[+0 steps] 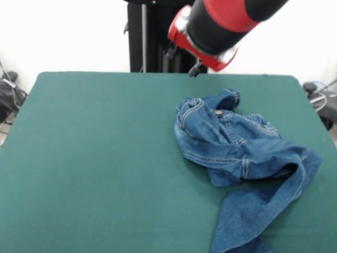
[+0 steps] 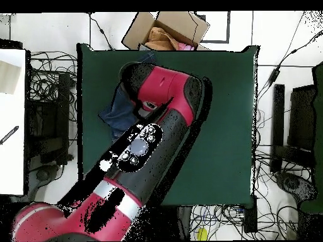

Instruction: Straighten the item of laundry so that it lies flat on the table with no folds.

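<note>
We see the jeans [image 1: 239, 158] bunched near the tabletop [image 1: 95, 158] edge; a careless pull drags them off, end effector open.

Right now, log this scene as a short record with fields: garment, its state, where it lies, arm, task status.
garment: jeans, blue denim, pale stitching
state: crumpled, waist bunched up, one leg trailing toward the near edge
location: on the right part of the table in the front view
arm: red and black arm raised above the table's far side, not touching the jeans
gripper state: open
task status: not yet flat, folds remain
</note>
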Motion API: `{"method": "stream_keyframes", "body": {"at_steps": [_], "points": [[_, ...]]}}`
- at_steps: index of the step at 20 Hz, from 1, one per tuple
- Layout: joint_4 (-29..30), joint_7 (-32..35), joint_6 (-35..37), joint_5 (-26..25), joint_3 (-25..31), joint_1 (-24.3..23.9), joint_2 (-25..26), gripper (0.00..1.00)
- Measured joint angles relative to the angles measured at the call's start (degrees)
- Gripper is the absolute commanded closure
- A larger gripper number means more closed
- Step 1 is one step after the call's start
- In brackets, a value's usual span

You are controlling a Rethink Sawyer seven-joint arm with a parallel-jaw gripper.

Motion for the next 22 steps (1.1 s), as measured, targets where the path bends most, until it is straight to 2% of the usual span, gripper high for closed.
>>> {"method": "stream_keyframes", "body": {"at_steps": [9, 14, 22], "points": [[8.7, 0.0, -1.8, -2.5, 5.1, 3.0, -6.8, 0.00], [14.7, 0.0, -8.6, -3.0, 8.5, 3.4, -9.3, 0.00], [19.7, 0.0, -16.6, -3.0, 13.0, 1.9, -9.4, 0.00]]}}
